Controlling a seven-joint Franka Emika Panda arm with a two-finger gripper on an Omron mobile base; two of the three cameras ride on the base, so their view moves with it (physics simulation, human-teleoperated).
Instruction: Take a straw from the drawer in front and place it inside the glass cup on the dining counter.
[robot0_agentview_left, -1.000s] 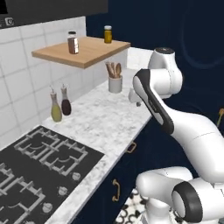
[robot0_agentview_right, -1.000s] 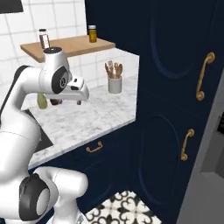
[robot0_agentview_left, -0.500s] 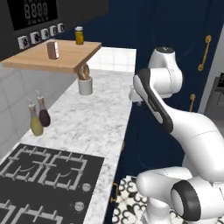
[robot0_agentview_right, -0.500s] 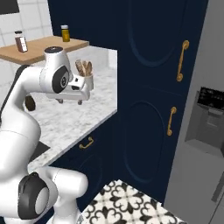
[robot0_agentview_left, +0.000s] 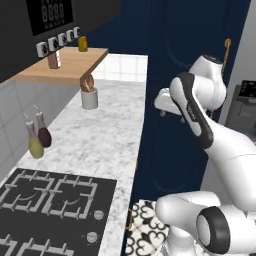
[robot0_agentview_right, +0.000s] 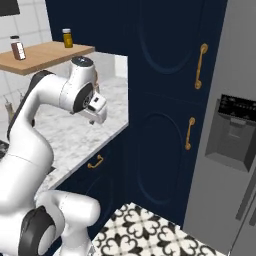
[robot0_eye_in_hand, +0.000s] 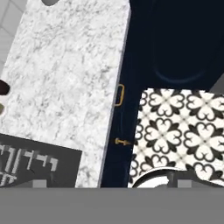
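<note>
The straw, the glass cup and the dining counter are out of view. My gripper (robot0_agentview_left: 171, 116) hangs open and empty, pointing down beside the edge of the marble worktop (robot0_agentview_left: 107, 145); the right base view shows the gripper (robot0_agentview_right: 93, 120) over that worktop's corner. Under the worktop's edge runs a navy drawer front with a gold handle (robot0_agentview_right: 95, 161), and looking straight down, the hand view shows the same handle (robot0_eye_in_hand: 120, 95).
The worktop carries a black gas hob (robot0_agentview_left: 55, 200), two oil bottles (robot0_agentview_left: 37, 142) and a white utensil holder (robot0_agentview_left: 89, 99), under a wooden shelf (robot0_agentview_left: 67, 66) with jars. Tall navy cabinets (robot0_agentview_right: 165, 105) and a grey fridge (robot0_agentview_right: 235, 140) stand to the right. Patterned floor tiles (robot0_agentview_right: 145, 227) lie below.
The whole picture has shifted: the base has turned, so the worktop slides left and the tall cabinets and fridge come into view. The gripper stays open and empty.
</note>
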